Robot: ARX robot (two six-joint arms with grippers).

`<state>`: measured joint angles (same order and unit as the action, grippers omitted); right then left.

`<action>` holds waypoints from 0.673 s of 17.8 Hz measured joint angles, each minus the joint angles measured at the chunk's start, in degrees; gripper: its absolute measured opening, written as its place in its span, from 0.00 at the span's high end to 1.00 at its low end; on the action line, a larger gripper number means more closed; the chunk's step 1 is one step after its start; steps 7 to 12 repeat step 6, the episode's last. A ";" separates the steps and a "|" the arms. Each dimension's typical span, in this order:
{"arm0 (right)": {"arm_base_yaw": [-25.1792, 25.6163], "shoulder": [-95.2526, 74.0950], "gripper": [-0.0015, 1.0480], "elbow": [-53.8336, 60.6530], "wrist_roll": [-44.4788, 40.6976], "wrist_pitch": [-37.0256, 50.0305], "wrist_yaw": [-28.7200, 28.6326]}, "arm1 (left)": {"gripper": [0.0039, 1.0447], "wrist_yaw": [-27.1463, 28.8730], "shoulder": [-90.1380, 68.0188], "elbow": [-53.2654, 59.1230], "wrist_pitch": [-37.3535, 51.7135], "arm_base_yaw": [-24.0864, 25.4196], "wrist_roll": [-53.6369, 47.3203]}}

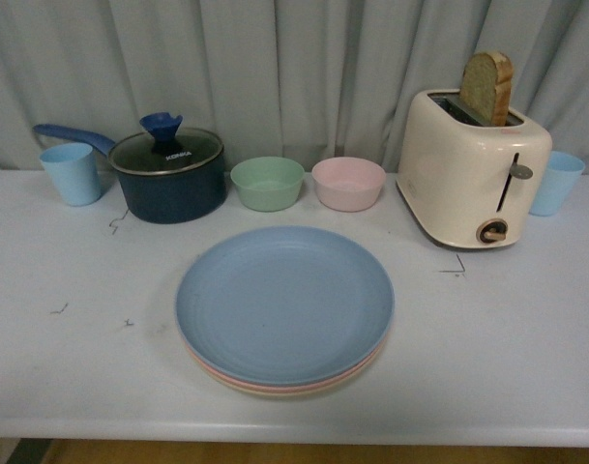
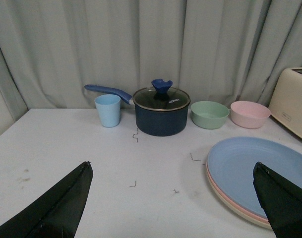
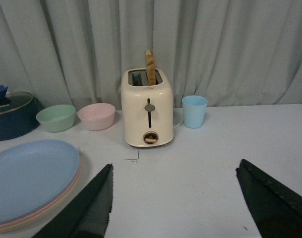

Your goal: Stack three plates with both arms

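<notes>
**Q:** Grippers first. What have you got?

**Me:** Nothing in either. My left gripper (image 2: pixel 173 208) is spread wide, dark fingers at the two lower corners of its wrist view, bare worktop (image 2: pixel 66 148) between them. My right gripper (image 3: pixel 173 203) is the same: jaws far apart, empty, hanging over open worktop in front of the toaster (image 3: pixel 147 113). Neither shows in the front view, so I judge both arms are pulled back clear of the stack.

**Q:** And the plates?

**Me:** All three in one pile, mid-worktop, near the front edge. Blue plate (image 1: pixel 284 302) on top, pink plate (image 1: pixel 209 370) showing as a thin rim under it, cream plate (image 1: pixel 304 392) at the bottom, touching the worktop. Rims line up closely, which is why only slivers of the lower two show. The cream edge is faint from the front; I read it more surely from the left wrist view.

**Q:** Why open and apart?

**Me:** Likely because there is nothing left to hold. The stack sits level and centred, so the task looks finished.

**Q:** Surroundings?

**Me:** Behind the pile: green bowl (image 1: pixel 267 183) and pink bowl (image 1: pixel 348 183) side by side, saucepan (image 1: pixel 170 176) with glass lid to the left, a blue cup (image 1: pixel 71 173) at each far end, a slice of toast (image 1: pixel 486 87) standing in the toaster. All well apart from the plates.
</notes>
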<state>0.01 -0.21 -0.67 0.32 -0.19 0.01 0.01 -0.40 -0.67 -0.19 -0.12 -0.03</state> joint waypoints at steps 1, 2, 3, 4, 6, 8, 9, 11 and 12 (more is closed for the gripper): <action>0.00 0.00 0.19 0.00 0.00 -0.02 0.00 | 0.06 0.00 0.00 0.00 0.00 0.00 0.00; 0.00 0.00 0.08 0.00 0.00 0.00 0.00 | 0.06 -0.02 0.00 0.00 0.00 0.00 0.00; 0.00 0.00 0.05 0.00 0.00 0.00 0.00 | 0.06 0.00 0.00 0.00 0.02 0.00 0.00; 0.00 0.00 0.07 0.00 0.00 0.00 0.00 | 0.06 0.00 0.00 0.00 0.02 0.00 0.00; 0.00 0.00 0.06 0.00 0.00 0.00 0.00 | 0.06 0.00 0.00 0.00 0.02 0.00 0.00; 0.00 0.00 0.06 0.00 0.00 0.00 0.00 | 0.06 0.00 0.00 0.00 0.02 0.00 0.00; 0.00 0.00 0.06 0.00 0.00 0.00 0.00 | 0.06 0.00 0.00 0.00 0.02 0.00 0.00; 0.00 0.00 0.06 0.00 0.00 0.00 0.00 | 0.06 0.00 0.00 0.00 0.02 0.00 0.00; 0.00 0.00 0.06 0.00 0.00 0.00 0.00 | 0.06 0.00 0.00 0.00 0.02 0.00 0.00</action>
